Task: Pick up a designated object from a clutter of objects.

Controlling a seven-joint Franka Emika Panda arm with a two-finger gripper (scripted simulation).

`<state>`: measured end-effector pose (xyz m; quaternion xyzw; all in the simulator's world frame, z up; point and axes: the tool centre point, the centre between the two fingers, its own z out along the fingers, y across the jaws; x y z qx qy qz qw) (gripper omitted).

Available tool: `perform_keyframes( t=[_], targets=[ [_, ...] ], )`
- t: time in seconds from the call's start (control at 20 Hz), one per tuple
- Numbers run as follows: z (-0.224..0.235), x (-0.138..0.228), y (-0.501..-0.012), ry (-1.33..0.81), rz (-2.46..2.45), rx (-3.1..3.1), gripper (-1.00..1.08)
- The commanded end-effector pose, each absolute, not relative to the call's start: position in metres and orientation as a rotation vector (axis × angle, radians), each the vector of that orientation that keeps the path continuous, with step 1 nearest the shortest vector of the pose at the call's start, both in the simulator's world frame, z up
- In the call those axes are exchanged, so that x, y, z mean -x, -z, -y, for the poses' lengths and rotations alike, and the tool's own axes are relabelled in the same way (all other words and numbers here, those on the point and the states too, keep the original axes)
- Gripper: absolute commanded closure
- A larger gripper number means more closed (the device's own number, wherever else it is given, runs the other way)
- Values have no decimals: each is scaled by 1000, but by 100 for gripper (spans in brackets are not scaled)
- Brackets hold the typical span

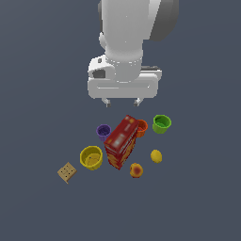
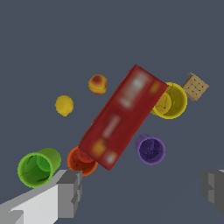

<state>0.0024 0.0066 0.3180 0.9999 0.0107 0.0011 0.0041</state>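
Note:
The designated object, a small plain yellow lemon-like fruit (image 1: 156, 156) (image 2: 64, 105), lies on the floor toward the exterior view's right of the red cracker box (image 1: 121, 141) (image 2: 124, 115). My gripper (image 1: 123, 101) (image 2: 142, 190) hangs high above the clutter, over the far end of the box, open with nothing between its fingers. Around the box stand a purple cup (image 1: 103, 132) (image 2: 150, 149), an orange cup (image 1: 141, 127) (image 2: 81, 161), a green cup (image 1: 161, 124) (image 2: 38, 166) and a yellow cup (image 1: 91, 157) (image 2: 170, 100).
An orange-red peach-like fruit (image 1: 136, 170) (image 2: 97, 84) lies near the box's front corner, close to the lemon-like fruit. A tan square block (image 1: 67, 172) (image 2: 195, 86) lies at the exterior view's left, beyond the yellow cup. Grey floor surrounds the group.

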Motion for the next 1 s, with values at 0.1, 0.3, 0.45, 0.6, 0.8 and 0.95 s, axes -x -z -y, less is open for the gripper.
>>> perform_keyframes(
  t=[0.1,0.3,0.45,0.6,0.8,0.95],
  targets=[
    [-6,-3,-319,-6,-32,-3134,-92],
    [-5,-4,-323,-29,-24,-3138,-92],
    [-3,-5,-326,-44,-21,-3140,-92],
    [-3,-4,-326,-46,-22,-3140,-92],
    [-5,-6,-323,-44,-7,-3140,-92],
    [-8,-9,-319,-43,19,-3140,-92]
  ],
)
